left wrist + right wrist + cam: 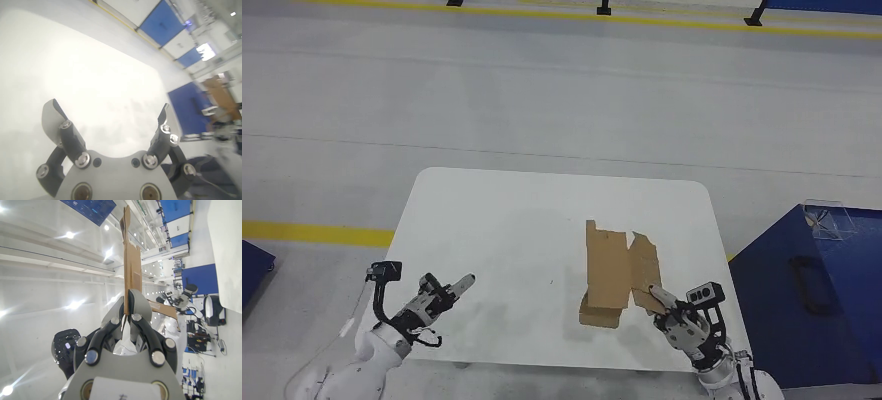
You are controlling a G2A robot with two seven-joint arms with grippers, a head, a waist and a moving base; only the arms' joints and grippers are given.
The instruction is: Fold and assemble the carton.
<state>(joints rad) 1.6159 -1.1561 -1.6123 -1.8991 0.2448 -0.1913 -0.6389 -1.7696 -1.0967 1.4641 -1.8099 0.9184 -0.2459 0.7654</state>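
Top view: white counter (512,230) is taking up mid-frame. Brown carton (610,275), flat and not yet assembled, is sitting over the counter's 4 o'clock area, long side running 12-to-6, flaps jutting at the 12 end. It's not lying fully on the surface. Right gripper (654,296) is sitting at the carton's 4 o'clock corner. In the right wrist view its fingers (138,302) are pinching the cardboard edge tight btwn them. Left gripper (464,283) is hovering at the counter's 7 o'clock edge, well apart from the carton, pointing approx 2 o'clock. Its fingers (54,115) are spreading wide w/ nothing btwn them.
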